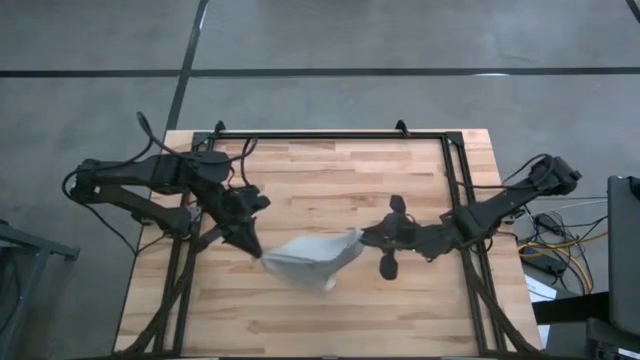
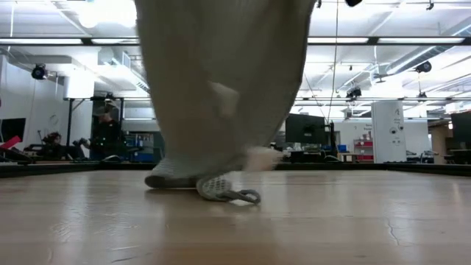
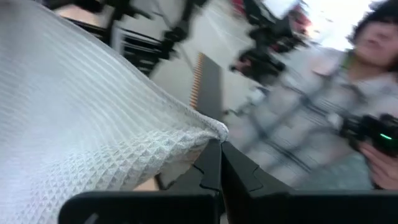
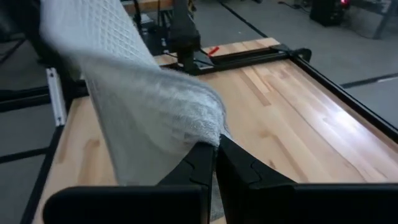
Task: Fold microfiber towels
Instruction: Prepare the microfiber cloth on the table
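Grey-green waffle cloth, the microfiber towel (image 1: 310, 260), hangs between both grippers above the wooden table (image 1: 350, 190), its lower edge touching the boards. Left gripper (image 3: 219, 144) is pinched tight on one corner; right gripper (image 4: 216, 144) is clamped on the opposite corner. Keep both corners level and taut. Lower together so the hanging edge lays flat first, preventing bunching under the fold.

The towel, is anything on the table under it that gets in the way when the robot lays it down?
Nothing visible. Both grippers, left and right, pinch the towel, and its bottom edge touches bare table.
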`<state>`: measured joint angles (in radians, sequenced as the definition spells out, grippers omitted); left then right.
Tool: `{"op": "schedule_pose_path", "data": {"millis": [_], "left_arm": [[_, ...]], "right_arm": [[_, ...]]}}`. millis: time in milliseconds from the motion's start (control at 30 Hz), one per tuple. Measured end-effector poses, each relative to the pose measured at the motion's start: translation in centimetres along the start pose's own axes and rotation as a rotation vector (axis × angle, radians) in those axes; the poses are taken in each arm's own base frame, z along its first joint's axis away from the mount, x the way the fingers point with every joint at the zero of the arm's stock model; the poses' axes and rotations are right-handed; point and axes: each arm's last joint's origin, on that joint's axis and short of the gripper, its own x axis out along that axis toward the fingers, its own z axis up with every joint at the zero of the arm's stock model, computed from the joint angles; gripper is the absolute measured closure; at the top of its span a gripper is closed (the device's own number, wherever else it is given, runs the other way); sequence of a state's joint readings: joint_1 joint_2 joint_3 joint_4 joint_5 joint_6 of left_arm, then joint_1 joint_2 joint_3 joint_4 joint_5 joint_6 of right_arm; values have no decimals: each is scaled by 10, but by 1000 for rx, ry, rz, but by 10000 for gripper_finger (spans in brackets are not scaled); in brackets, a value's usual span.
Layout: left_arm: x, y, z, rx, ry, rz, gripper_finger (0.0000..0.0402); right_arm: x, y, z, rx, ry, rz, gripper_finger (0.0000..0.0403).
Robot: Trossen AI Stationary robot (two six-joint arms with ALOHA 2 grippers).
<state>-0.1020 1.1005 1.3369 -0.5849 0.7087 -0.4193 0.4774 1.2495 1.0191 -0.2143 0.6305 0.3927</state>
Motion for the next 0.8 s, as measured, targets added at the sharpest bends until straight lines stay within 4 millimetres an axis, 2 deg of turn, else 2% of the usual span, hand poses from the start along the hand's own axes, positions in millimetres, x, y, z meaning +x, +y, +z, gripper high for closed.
{"op": "schedule_pose_path", "data": {"millis": [333, 500, 800], "left_arm": [[-2, -4, -1, -71, 32, -74, 401], [-2, -4, -1, -80, 40, -91, 401], [-2, -6, -2, -82, 68, -148, 401]], "right_arm": [[-41, -6, 20, 33, -85, 121, 394], [-55, -7, 25, 51, -108, 178, 394], [-59, 2, 23, 69, -70, 316, 394]]}}
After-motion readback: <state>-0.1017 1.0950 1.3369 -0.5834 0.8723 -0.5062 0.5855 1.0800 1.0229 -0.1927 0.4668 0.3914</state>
